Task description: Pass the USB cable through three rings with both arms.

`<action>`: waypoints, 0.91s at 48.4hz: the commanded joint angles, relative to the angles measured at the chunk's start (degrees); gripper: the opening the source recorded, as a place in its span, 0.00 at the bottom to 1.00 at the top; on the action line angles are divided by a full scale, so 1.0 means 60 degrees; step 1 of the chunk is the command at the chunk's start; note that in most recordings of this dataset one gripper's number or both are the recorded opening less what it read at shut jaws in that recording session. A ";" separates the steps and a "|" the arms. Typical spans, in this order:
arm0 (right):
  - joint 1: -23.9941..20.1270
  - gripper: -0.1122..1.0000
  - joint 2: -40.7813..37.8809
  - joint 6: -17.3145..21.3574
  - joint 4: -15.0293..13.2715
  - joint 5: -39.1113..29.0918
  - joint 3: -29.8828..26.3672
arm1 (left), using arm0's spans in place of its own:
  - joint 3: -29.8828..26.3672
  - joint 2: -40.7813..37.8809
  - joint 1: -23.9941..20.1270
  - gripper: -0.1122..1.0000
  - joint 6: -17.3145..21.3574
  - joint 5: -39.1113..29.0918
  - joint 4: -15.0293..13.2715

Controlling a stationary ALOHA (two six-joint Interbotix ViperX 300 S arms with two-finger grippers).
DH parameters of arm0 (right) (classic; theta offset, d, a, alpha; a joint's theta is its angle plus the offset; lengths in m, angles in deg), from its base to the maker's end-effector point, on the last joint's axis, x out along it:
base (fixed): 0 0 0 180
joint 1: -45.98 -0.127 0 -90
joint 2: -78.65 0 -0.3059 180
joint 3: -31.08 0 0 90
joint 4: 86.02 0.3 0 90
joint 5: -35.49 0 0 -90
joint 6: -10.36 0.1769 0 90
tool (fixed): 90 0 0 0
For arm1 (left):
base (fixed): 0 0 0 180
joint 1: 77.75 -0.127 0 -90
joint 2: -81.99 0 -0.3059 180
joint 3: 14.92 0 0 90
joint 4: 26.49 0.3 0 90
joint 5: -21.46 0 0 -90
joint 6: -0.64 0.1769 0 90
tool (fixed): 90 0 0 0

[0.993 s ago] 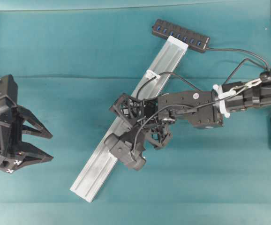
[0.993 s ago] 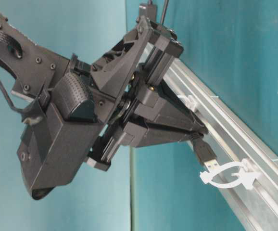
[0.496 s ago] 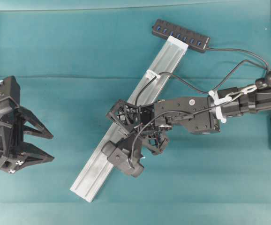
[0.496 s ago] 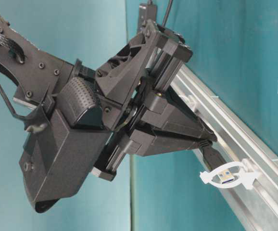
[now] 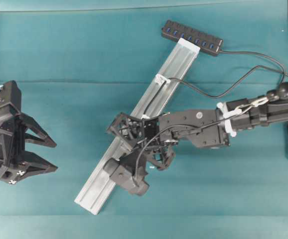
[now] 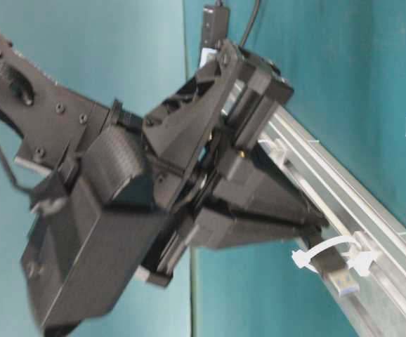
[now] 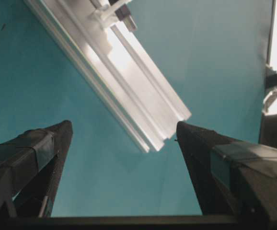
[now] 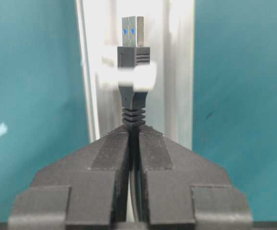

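Here, pinched between the pressed-together jaws of the right gripper (image 8: 133,136): the USB cable (image 8: 132,100), gripped just behind its plug, plug jutting straight out ahead of the fingertips; long axis in line with the jaws and along the silver rail (image 5: 134,127), metal tip with blue insert pointing away from the gripper toward the rail's near, lower-left end; threaded through a white ring (image 6: 329,250), the loop crossing over the black plug body in the right wrist view, metal end already past it; from table level, tip poking out below and beyond the ring, tilted down along the rail. Trailing back behind the jaws: the cord up along the rail through another ring (image 5: 160,79), then off in a curve to the right side of the table. At the rail's far end, beyond the jaws' rear: a black multi-port hub (image 5: 191,37).

Well apart to the left, the left gripper (image 5: 37,154) with jaws spread wide, nothing between them; ahead of its fingertips, the rail's near end, apart from both fingers.

Compared with a second ago: plug then above and short of the ring, now through it; right gripper farther down the rail toward its lower-left end; left gripper unmoved, jaws as wide as before.
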 commanded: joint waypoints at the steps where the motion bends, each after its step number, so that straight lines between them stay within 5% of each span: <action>1: -0.0176 0.14 -0.0132 -0.0073 0.0059 0.0103 -0.0234 | -0.0088 -0.0015 0.0015 0.95 0.0015 0.0205 0.0029; 28: -0.0439 0.14 -0.0293 0.0176 0.0586 0.0088 -0.0425 | -0.0088 -0.0308 0.0015 0.95 0.0000 0.1597 0.0044; 44: -0.0322 0.14 -0.0278 0.0220 0.0615 0.0059 -0.0425 | -0.0190 -0.3062 0.0015 0.95 -0.0234 0.3926 0.0029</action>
